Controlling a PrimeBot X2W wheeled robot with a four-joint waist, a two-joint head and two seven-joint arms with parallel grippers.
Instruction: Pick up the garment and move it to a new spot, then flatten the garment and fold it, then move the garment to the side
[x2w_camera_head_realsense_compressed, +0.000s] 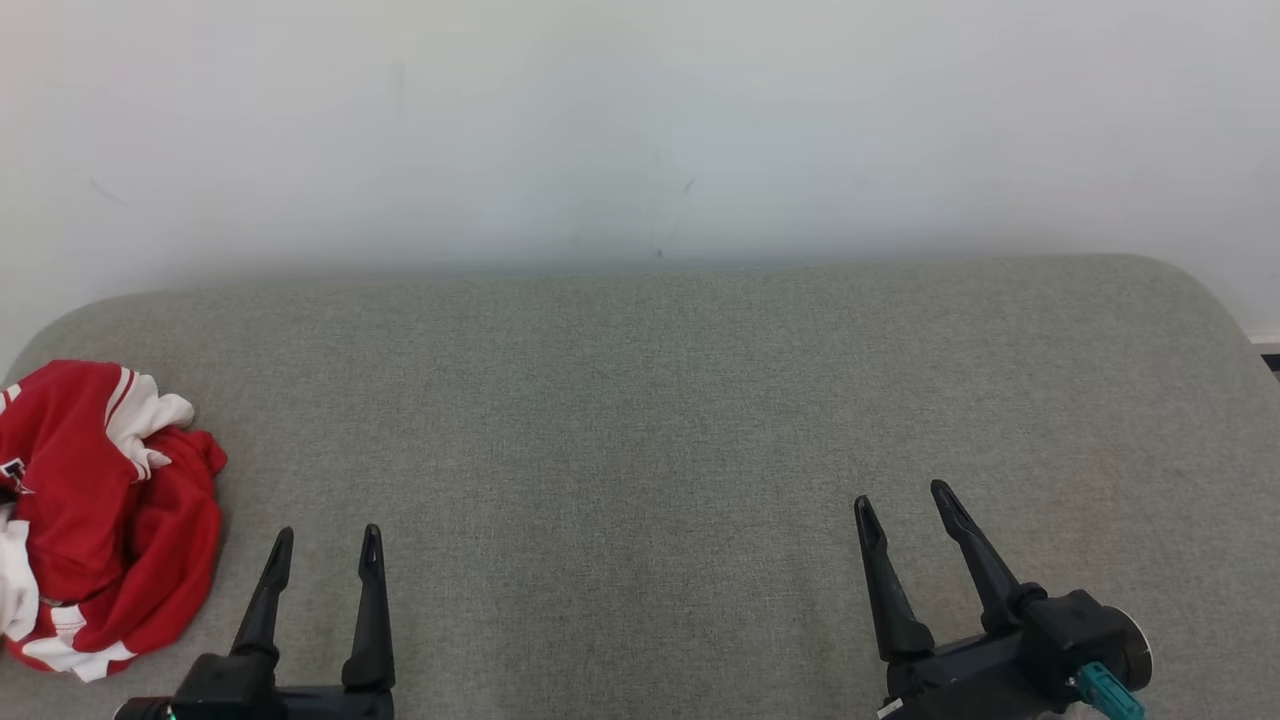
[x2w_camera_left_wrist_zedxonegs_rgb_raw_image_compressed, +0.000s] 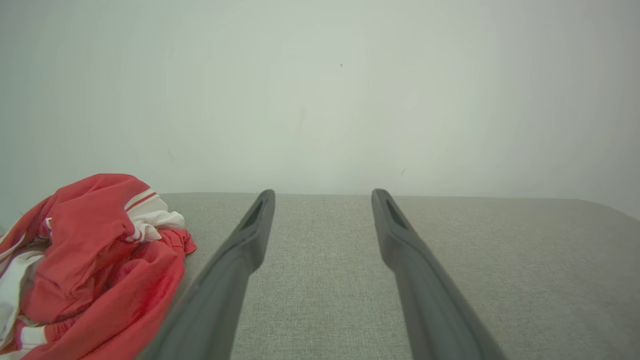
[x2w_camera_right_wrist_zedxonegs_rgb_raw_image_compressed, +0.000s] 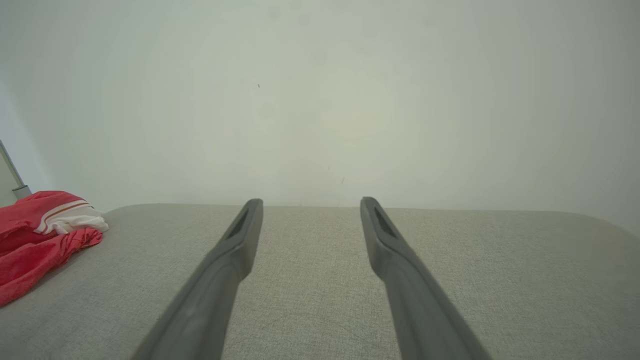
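grey cushion (x2w_camera_head_realsense_compressed: 660, 400) below pale wall | garment (x2w_camera_head_realsense_compressed: 100, 510) crumpled at far left edge | left gripper (x2w_camera_head_realsense_compressed: 328, 548) nearer, just beside it | right gripper (x2w_camera_head_realsense_compressed: 905, 497) well apart | both spread wide, empty

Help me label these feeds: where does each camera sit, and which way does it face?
Head view: on the head, facing forward and down at the surface and wall; left pincer and right pincer show, both open.
Left wrist view: on the left wrist, facing along its own fingers toward the wall.
Right wrist view: on the right wrist, likewise, own fingers showing.
Shared: all show the garment at left.
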